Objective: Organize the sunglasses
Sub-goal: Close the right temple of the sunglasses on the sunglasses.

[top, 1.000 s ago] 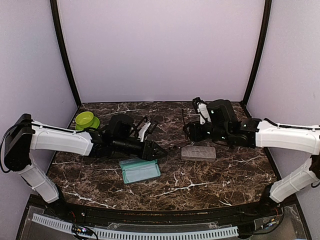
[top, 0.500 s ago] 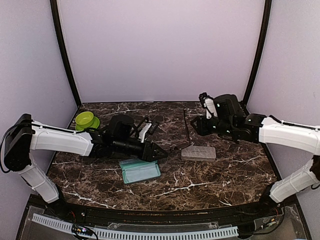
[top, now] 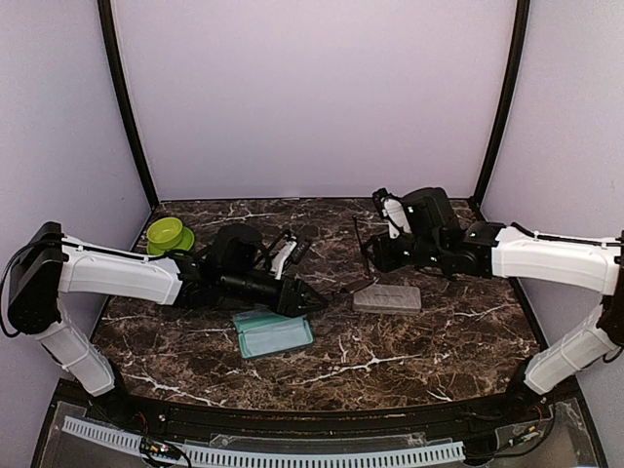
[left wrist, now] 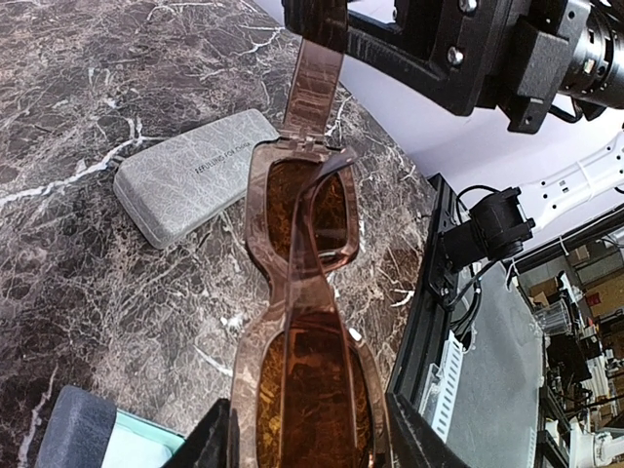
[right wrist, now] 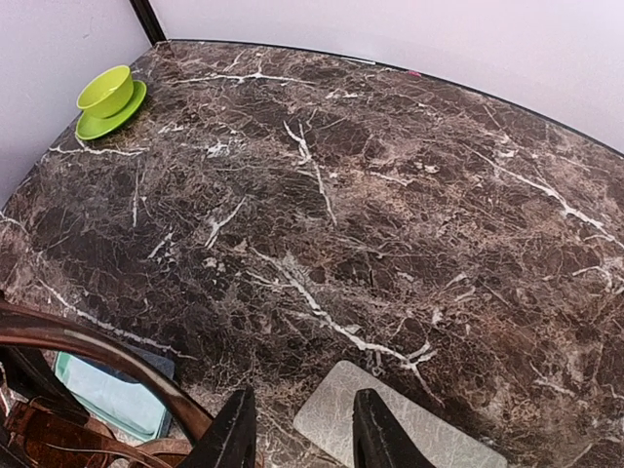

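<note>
Above the dark marble table (right wrist: 409, 175), between the two arms, the reddish-brown sunglasses (left wrist: 302, 292) were held clear of the surface by the left gripper (left wrist: 307, 444), its jaws pinched on the front frame at one lens. One temple was swung out and reached up towards the right gripper (right wrist: 302, 429). Its jaws were spread, with bare table and a corner of the closed grey case (left wrist: 190, 175) showing in the gap. The brown temple curved just beside one finger, and whether the two touched could not be told. The greatest risk was judged to lie at the hinge: if the temple were caught off-centre or pushed against its fold, the thin arm could be bent or snapped. Any pull from the right arm against the left arm's hold would be passed straight into the frame. The sunglasses could also be twisted out of the narrow pinch and dropped onto the hard stone, where the lenses might be scratched. The open teal case (top: 273, 333) lay just beside the left gripper, and the sunglasses were not seen to be directly over it, so a fall could not be counted on to be caught.
</note>
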Robot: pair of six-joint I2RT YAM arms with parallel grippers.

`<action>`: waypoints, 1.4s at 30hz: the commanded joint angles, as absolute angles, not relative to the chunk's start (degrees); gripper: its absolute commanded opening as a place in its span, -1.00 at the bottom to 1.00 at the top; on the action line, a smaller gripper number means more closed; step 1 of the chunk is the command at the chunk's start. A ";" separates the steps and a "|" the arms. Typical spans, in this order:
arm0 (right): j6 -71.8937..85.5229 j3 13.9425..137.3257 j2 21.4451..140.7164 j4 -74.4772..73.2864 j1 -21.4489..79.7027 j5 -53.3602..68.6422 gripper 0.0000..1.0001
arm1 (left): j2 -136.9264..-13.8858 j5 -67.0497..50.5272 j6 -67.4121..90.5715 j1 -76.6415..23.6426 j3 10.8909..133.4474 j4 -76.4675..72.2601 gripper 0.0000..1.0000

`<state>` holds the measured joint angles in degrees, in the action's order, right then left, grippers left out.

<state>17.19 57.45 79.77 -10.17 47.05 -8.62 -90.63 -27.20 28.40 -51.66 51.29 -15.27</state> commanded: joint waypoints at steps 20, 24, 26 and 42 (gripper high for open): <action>15.72 60.66 85.27 -10.65 54.15 -15.94 -0.32 | -89.99 -28.03 27.43 -51.86 52.24 -16.11 -1.00; 15.03 60.82 85.69 -11.52 54.58 -16.24 -0.32 | -89.73 -27.78 27.24 -51.88 51.77 -16.54 -1.00; 14.51 60.89 85.40 -11.81 54.58 -16.34 -0.31 | -89.67 -27.66 27.25 -51.86 51.72 -16.55 -1.00; 8.38 61.68 78.36 -17.70 53.82 -19.65 0.02 | -89.47 -30.53 27.16 -51.75 52.23 -12.38 -1.00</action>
<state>11.49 59.86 82.59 -15.84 54.00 -18.68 -90.74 -28.32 28.23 -51.66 51.51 -14.68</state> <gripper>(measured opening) 0.495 0.480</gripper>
